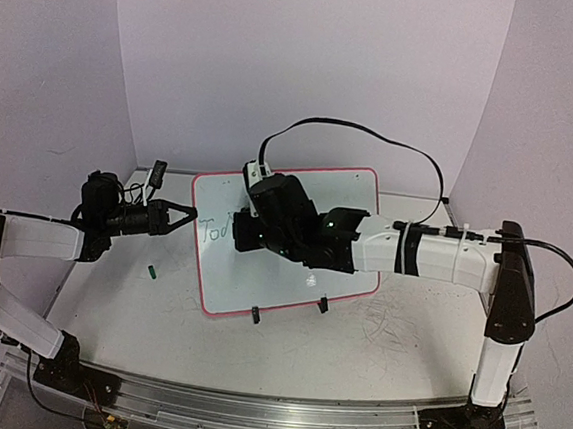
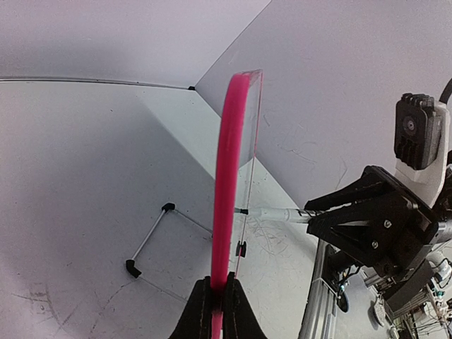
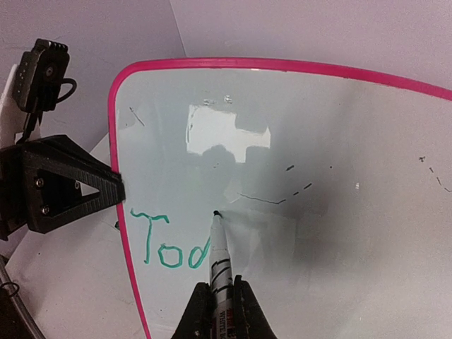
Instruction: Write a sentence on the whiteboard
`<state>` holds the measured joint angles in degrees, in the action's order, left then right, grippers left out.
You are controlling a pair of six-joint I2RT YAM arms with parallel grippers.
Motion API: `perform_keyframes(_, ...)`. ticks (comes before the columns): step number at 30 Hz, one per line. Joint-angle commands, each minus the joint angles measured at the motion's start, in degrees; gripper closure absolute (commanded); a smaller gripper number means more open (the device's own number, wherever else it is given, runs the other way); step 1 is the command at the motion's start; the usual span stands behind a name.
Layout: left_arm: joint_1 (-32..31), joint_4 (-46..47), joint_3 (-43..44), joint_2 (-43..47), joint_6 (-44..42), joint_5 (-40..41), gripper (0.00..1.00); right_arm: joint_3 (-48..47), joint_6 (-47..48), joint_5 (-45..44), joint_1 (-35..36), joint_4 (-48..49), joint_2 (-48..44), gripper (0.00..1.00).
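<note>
The whiteboard [image 1: 348, 195] with a pink frame stands tilted on two black clip feet at the table's middle. My left gripper [image 1: 188, 213] is shut on its left edge; the left wrist view shows the frame [image 2: 229, 176] edge-on between the fingers. My right gripper [image 3: 220, 300] is shut on a white marker pen [image 3: 220, 261] whose tip touches the board [image 3: 339, 212]. Green letters "Tod" [image 3: 169, 244] of the sentence stand at the board's left, also in the top view [image 1: 212, 231]. The right arm hides much of the board from above.
A small green pen cap [image 1: 149, 272] lies on the table left of the board. A thin wire stand with black ends [image 2: 148, 240] lies behind the board. Faint dark marks [image 3: 296, 189] remain on the white surface. Purple walls enclose the table.
</note>
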<state>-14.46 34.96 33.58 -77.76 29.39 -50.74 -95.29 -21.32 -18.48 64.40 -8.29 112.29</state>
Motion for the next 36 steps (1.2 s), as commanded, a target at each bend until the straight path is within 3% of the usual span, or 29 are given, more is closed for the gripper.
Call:
perform_keyframes(1, -0.63, 2.25, 0.34, 1.60, 0.15, -2.60, 1.00, 0.35, -0.68, 0.40, -0.34, -0.29, 0.80, 1.00)
perform_keyframes(29, -0.62, 2.23, 0.52, 1.38, 0.10, -2.49, 1.00, 6.46, -3.67, 0.51, 0.75, -1.46, -4.37, 1.00)
perform_keyframes(36, -0.58, 2.16, 0.57, 1.55, 0.14, -2.34, 1.00, 9.74, -2.34, 3.50, 0.43, 4.07, -7.47, 1.00)
